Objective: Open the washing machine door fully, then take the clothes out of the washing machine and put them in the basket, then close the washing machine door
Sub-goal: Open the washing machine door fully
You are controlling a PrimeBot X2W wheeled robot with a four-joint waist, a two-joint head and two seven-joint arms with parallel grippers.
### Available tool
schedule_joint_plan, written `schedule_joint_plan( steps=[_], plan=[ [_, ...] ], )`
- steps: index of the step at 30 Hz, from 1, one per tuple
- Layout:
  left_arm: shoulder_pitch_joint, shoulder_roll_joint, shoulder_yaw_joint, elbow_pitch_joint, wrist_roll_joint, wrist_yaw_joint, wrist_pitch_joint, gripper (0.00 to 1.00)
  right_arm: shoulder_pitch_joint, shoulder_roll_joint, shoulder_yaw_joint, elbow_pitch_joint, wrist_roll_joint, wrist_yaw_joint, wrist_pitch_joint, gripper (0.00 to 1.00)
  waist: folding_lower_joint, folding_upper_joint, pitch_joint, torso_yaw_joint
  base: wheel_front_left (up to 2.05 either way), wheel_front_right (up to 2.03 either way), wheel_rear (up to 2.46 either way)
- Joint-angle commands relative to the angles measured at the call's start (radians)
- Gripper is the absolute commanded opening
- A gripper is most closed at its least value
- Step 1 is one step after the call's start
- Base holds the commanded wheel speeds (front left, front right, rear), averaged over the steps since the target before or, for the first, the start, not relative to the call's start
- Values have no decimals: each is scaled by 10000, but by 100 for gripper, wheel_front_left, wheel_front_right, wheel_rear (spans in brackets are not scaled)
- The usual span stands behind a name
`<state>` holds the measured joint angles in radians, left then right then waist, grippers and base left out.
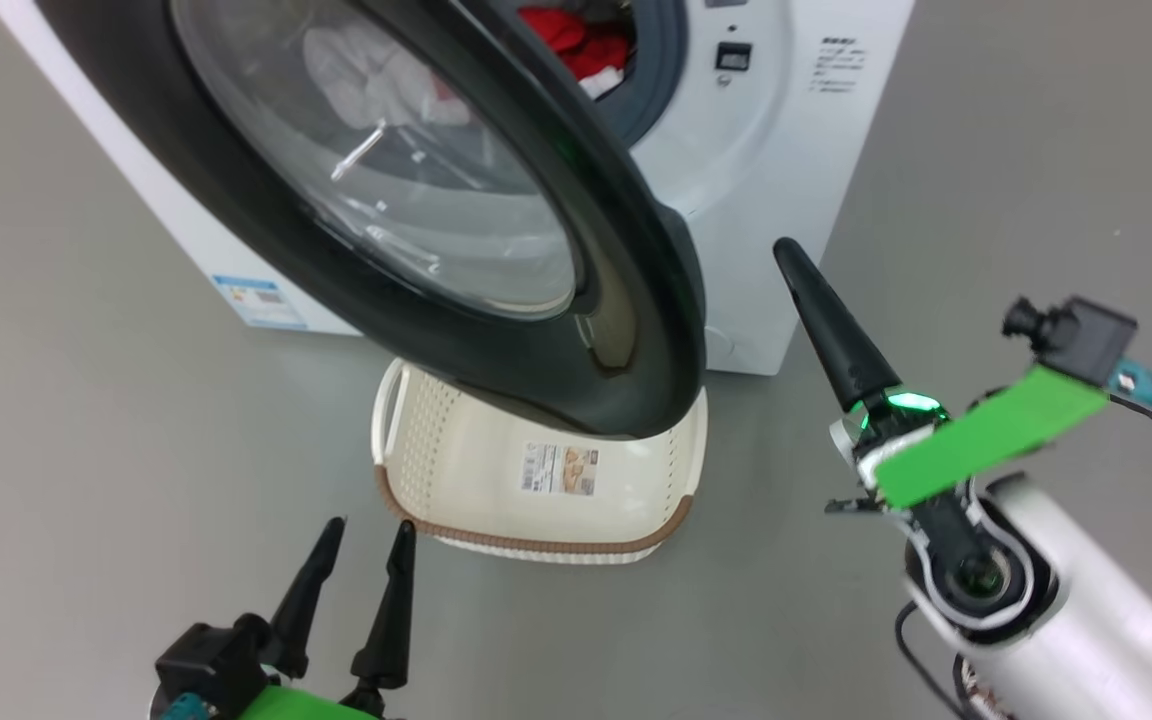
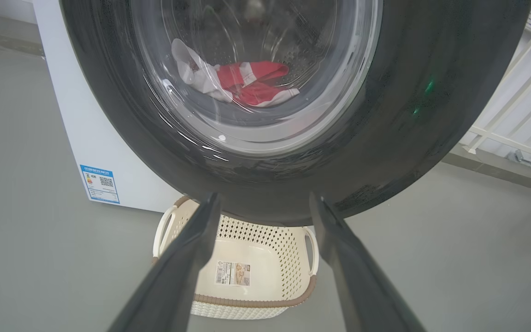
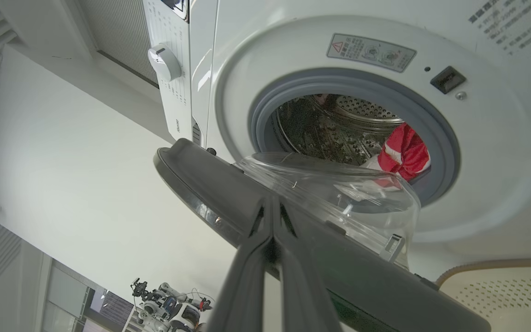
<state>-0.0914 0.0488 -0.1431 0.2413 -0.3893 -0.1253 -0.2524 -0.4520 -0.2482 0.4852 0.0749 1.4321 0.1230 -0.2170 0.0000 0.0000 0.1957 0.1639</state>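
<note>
While its door hangs part-open, washer: white front-loader across the top of the head view, with the drum mouth exposed at right.
Door: black-rimmed, with the glass bowl bulging inward, swung out above the basket. It looks short of fully open, so opening it is the step in hand.
Basket: cream and empty, on the floor just before the washer and under the door's lower edge.
Clothes: red and white, lying inside the drum near its mouth.
Right gripper: fingers pressed together on nothing, raised beside the door's free edge on its inner side. It is not yet touching the door.
Left gripper: fingers spread and empty, low before the basket, facing the door's outer face.
Push: the closed fingers are best set on the grey inner rim, not the slick glass, close to the free edge. From there, sweep leftward along the door's arc.
Watch: the left gripper sits where the door may swing, so it should stay low and clear.
</note>
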Motion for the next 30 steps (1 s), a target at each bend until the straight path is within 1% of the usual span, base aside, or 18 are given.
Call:
schedule_joint_plan(
  steps=[1, 3, 7, 13, 17, 18, 19, 20, 30],
  plan=[
    [-325, 88, 226, -156, -56, -54, -94, 100, -308, -75, 176, -109, 656, 77, 352, 0, 0, 0, 218, 203, 0, 0, 0],
    [-380, 81, 137, -134, -80, -54, -94, 100, -565, -249, 103, 1, 1288, 77, 856, 0, 0, 0, 305, 300, 0, 0, 0],
    [-506, 71, -49, -108, -130, -54, -94, 100, -869, -389, -296, 220, 2398, 77, 2157, 0, 0, 0, 492, 459, 0, 0, 0],
    [-604, 66, -158, -62, -174, -54, -94, 100, -1173, -333, -917, 988, 3301, 77, 4388, 0, 0, 0, 654, 553, 0, 0, 0],
    [-624, 65, -222, -54, -179, -54, -94, 100, -1343, -143, -1315, 1477, 3583, 77, 5585, 0, 0, 0, 699, 588, 0, 0, 0],
    [-642, 64, -269, -43, -177, -54, -94, 100, -1400, -22, -1527, 1667, 3646, 77, 6048, 0, 0, 0, 712, 621, 0, 0, 0],
    [-642, 64, -269, -43, -177, -54, -94, 100, -1400, -22, -1527, 1667, 3646, 77, 6048, 0, 0, 0, 712, 621, 0, 0, 0],
    [-660, 61, -316, -28, -183, -54, -94, 100, -1433, 83, -1662, 1790, 3609, 77, 6488, 0, 0, 0, 713, 655, 0, 0, 0],
    [-591, 52, -403, 69, -224, -54, -94, 100, -1133, 629, -2080, 2196, 3248, 77, 7780, 0, 0, 0, 459, 865, 0, 0, 0]
  ],
)
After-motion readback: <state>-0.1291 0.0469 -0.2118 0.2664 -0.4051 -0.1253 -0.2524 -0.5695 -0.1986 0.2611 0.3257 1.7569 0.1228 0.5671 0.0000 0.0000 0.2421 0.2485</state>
